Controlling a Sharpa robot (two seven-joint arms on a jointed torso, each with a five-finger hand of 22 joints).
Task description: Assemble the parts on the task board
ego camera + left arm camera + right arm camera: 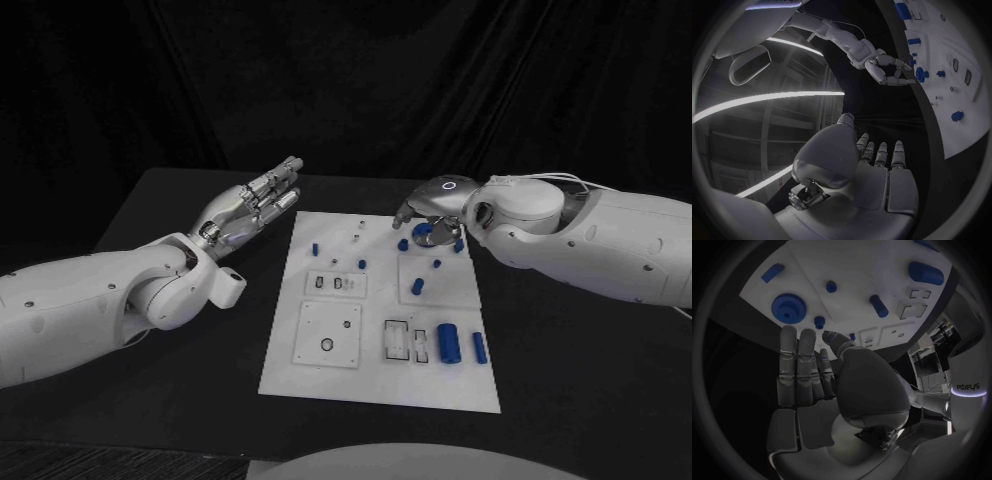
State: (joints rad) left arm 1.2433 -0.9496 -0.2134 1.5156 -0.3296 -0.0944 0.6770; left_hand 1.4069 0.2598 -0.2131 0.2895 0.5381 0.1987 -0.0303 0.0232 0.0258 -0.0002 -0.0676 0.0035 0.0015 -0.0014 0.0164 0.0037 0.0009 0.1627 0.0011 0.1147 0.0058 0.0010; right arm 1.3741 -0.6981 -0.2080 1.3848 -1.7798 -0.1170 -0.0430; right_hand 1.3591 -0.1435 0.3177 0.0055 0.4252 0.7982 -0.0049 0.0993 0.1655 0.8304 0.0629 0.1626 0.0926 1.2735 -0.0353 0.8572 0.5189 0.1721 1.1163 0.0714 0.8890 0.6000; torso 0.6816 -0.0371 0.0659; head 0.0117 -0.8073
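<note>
- right hand (430, 212) hovers right above the gear (787, 308) at the board's (378, 385) far end, fingers loose, holding nothing
- left hand (257, 203) flat and wide, just off the board's far-left corner

Head view looks down; wrist views sit behind hands; all share task board (378, 330).

Two glossy white arms (87, 300) ending in silver jointed hands (257, 205)
</note>
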